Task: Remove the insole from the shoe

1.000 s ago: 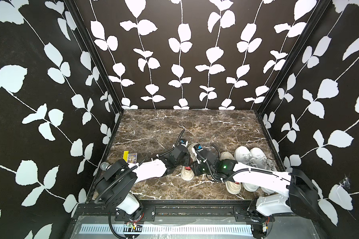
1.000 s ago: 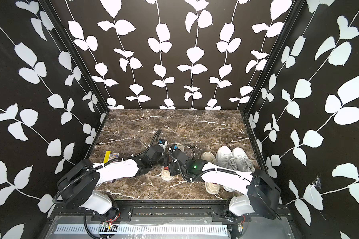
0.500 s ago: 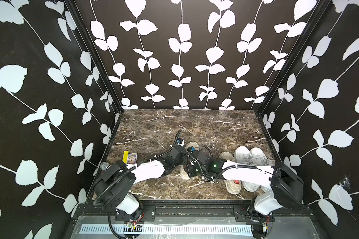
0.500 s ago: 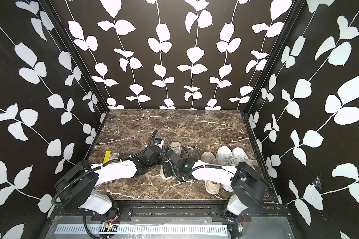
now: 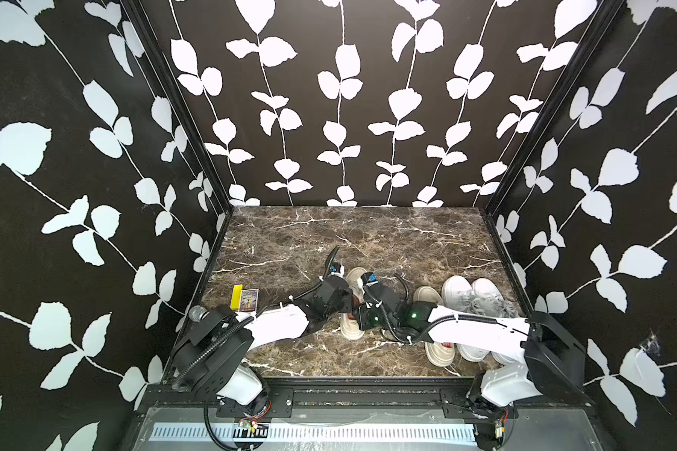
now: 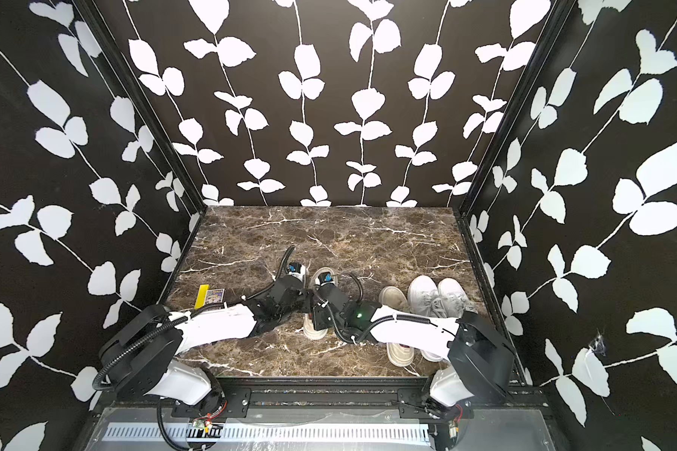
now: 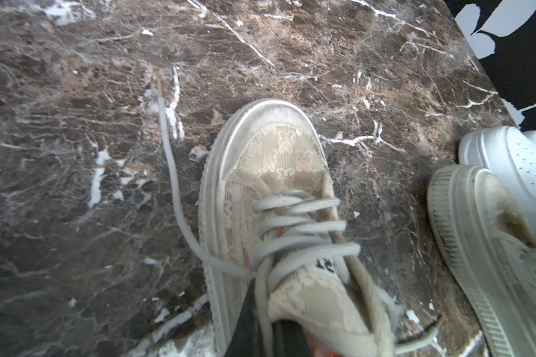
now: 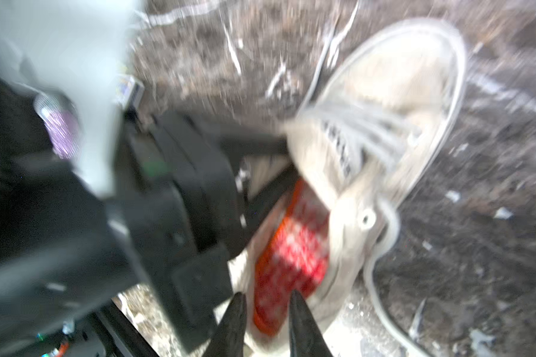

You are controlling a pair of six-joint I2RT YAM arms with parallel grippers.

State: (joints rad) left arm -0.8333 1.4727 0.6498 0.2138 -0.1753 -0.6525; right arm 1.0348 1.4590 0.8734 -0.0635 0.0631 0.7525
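Left jaws pinch the shoe (image 7: 279, 154) wall; right jaws narrow over the red insole (image 8: 291, 247) heel, grip unclear.

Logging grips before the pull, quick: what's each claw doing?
Left claw: closed on the shoe, at its collar.
Right claw: at the red insole, heel end; blurred, cannot be told.

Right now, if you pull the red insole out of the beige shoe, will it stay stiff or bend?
It will probably bend: the insole looks thin at its orange edge. It may drag, since the laced shoe covers its front.
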